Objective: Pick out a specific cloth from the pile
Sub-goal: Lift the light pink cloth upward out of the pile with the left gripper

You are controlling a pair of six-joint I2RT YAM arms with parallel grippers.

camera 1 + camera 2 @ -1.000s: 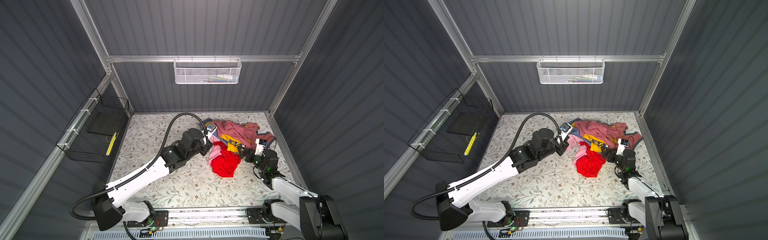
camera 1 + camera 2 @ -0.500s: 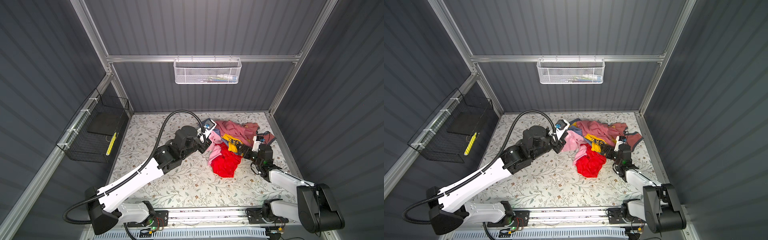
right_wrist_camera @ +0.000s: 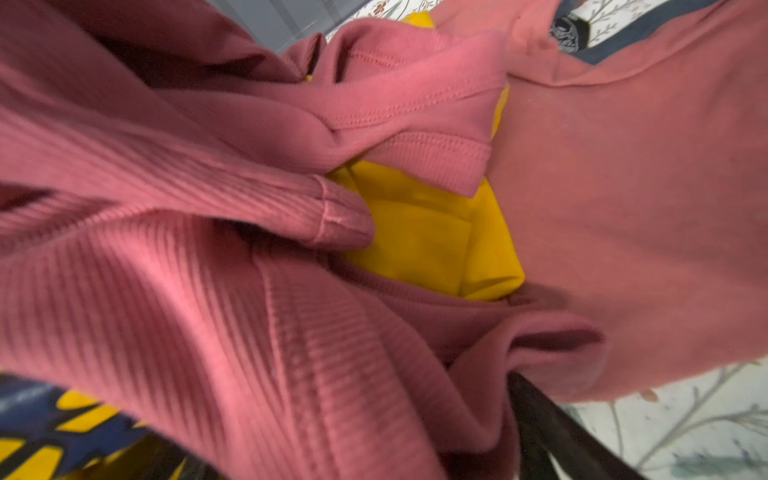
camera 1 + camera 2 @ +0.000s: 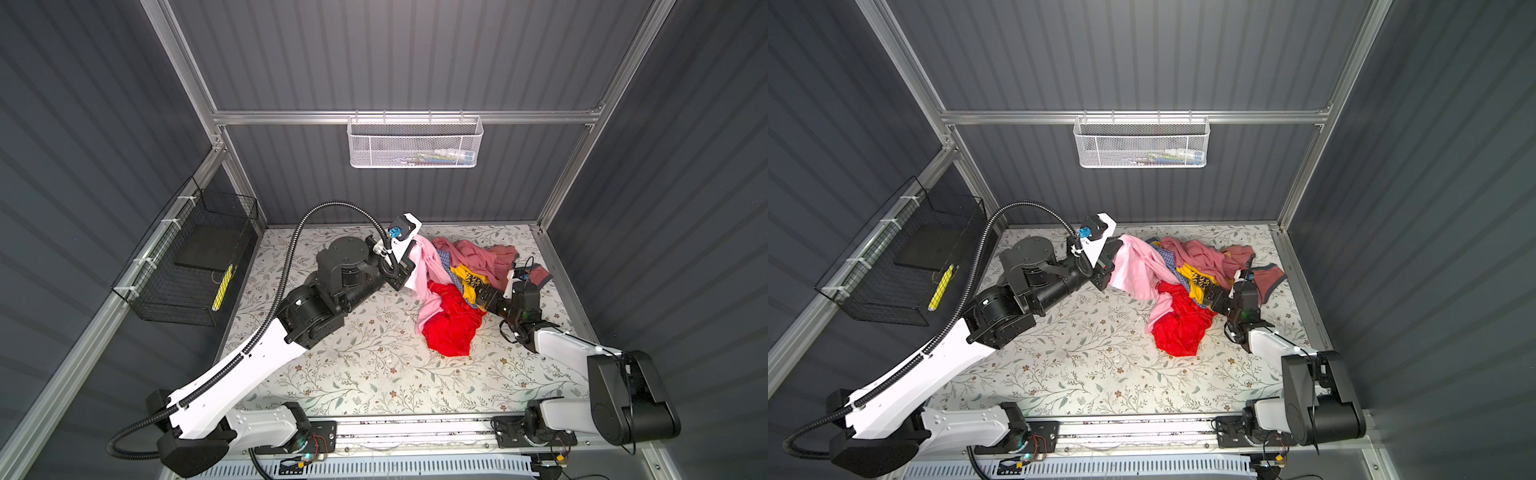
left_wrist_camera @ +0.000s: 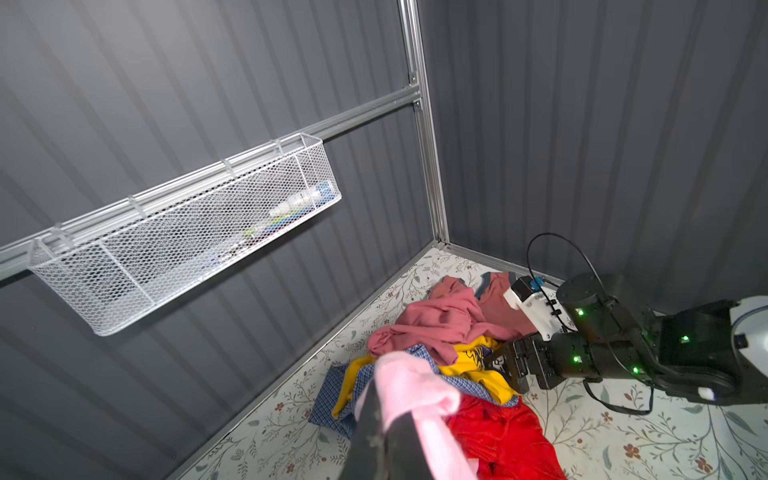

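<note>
L jaws [image 5: 386,419] clamped on pink cloth [image 4: 428,270]

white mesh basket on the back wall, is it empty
No, the left wrist view shows a tube and other small items lying inside the white mesh basket, seen through its mesh.

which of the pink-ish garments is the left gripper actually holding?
The cloth, the light bubblegum-pink one, pinched in the left gripper and lifted off the pile's left edge. The dusty-rose garment is darker, ribbed and lies at the back by the right gripper.
</note>
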